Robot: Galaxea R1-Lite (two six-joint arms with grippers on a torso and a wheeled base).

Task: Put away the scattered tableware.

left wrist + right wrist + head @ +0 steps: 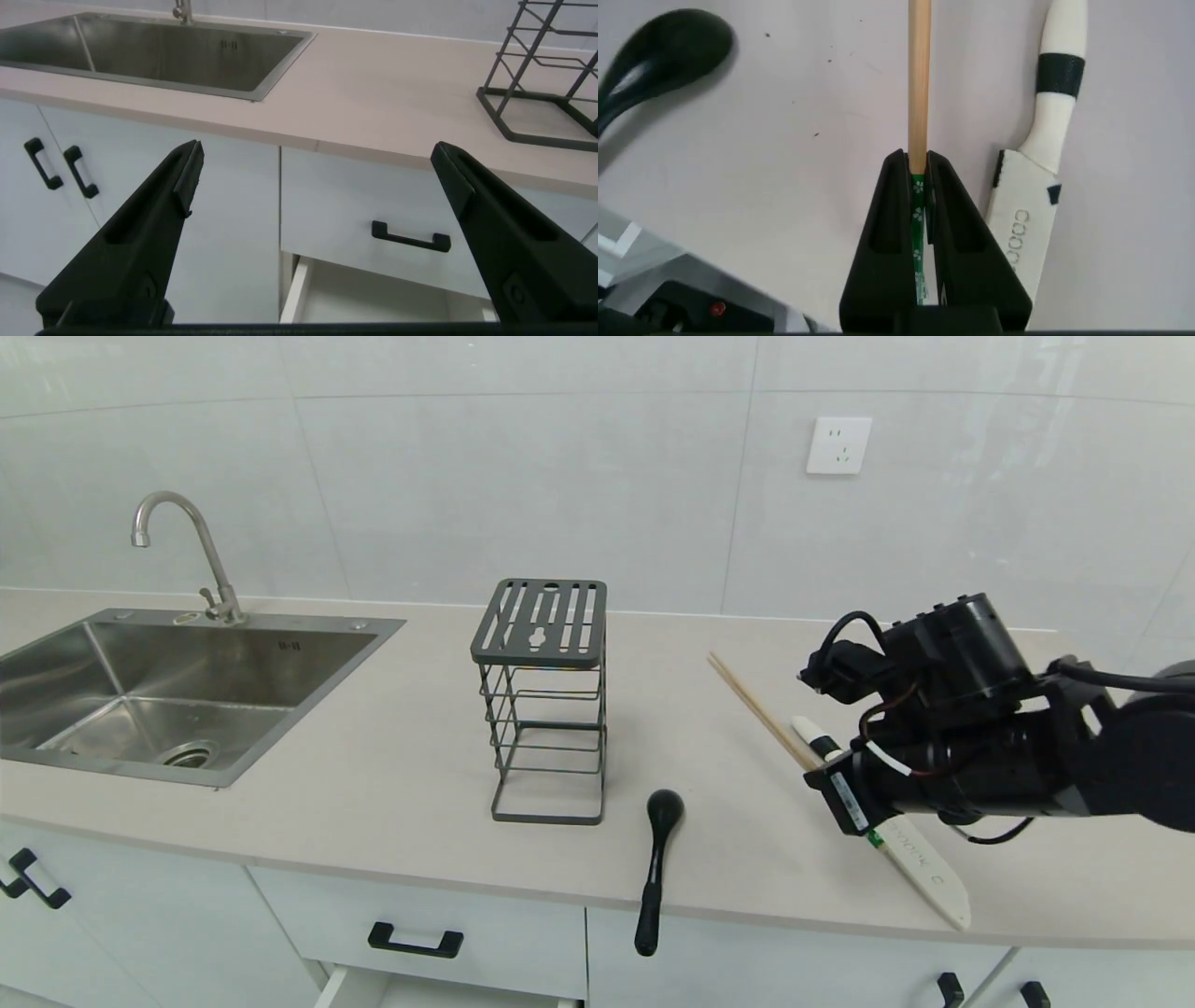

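Pinching the chopsticks' (919, 75) near end, the right gripper (919, 161) hung beside the white knife (1027, 215). The left gripper (318, 154) was spread.

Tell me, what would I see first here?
The right gripper, shut on the chopsticks at the right of the counter, with a white knife beside them. Then the dark rack standing mid-counter, and a black spoon in front of it, its handle poking over the edge.
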